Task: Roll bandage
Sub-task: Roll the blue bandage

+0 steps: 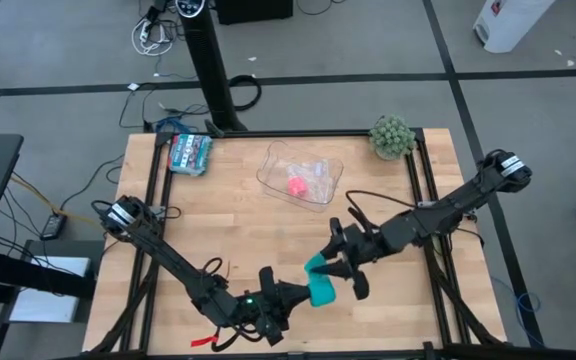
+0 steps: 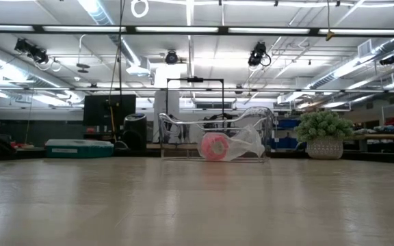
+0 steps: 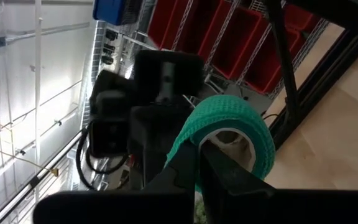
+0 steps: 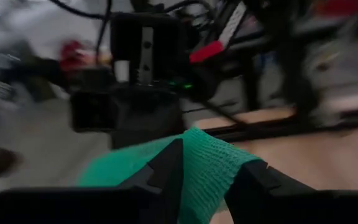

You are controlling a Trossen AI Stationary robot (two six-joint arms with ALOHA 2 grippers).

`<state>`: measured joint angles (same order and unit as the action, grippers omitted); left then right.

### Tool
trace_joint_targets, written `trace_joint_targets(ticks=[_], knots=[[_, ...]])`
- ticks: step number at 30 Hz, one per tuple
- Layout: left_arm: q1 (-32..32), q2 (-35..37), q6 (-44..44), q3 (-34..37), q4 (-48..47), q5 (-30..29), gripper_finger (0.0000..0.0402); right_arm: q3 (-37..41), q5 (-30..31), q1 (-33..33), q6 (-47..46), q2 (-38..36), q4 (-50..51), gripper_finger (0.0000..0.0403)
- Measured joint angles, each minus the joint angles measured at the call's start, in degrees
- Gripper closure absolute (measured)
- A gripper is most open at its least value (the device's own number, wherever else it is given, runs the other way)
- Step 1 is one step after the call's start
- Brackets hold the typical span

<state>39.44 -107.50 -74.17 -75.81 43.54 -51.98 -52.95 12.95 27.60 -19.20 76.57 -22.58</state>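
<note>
Wooden surface (image 1: 238, 230), near its front edge: the bandage (image 1: 319, 281) hangs in the air between both arms. The left pincer (image 1: 290, 295) clamps one end, its fingers pinching the teal loop, and the right pincer (image 1: 343, 265) is opening around the other. Rolling well likely means keeping the band taut and turning evenly so the layers stack.

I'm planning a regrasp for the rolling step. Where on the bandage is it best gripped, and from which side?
Probably across the rolled end of the bandage, pinching its curved wall: the left wrist view shows it as an open loop with a hollow middle. Come in along the roll's axis, from the left claw's side. The right claw is opening around the flat tail.
</note>
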Motion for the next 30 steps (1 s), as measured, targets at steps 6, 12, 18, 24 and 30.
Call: trace_joint_targets(ticks=[6, 12, 18, 24, 30], knots=[[0.1, 0.0, -0.6, 0.0, -0.7, 0.4, 0.0389, -0.1, -14.2, -5.2, -20.3, -1.5, 4.5, 0.0284], [0.1, 0.1, -2.0, 0.0, -11.7, 1.0, 0.0389, 0.0, -25.9, -11.0, -32.8, -1.6, 10.6, 0.0285], [-0.6, 0.1, 2.1, 0.0, -17.5, 1.8, 0.0389, 0.0, -35.2, -16.7, -40.0, -1.6, 16.9, 0.0286], [-0.5, 0.1, 1.0, 0.0, -17.6, 6.8, 0.0389, 0.0, -51.5, -24.9, -46.6, -1.2, 24.1, 0.0286], [-0.5, 0.1, 1.3, 0.0, -17.2, 9.6, 0.0389, -0.1, -60.7, -31.7, -47.7, -1.2, 22.0, 0.0286]])
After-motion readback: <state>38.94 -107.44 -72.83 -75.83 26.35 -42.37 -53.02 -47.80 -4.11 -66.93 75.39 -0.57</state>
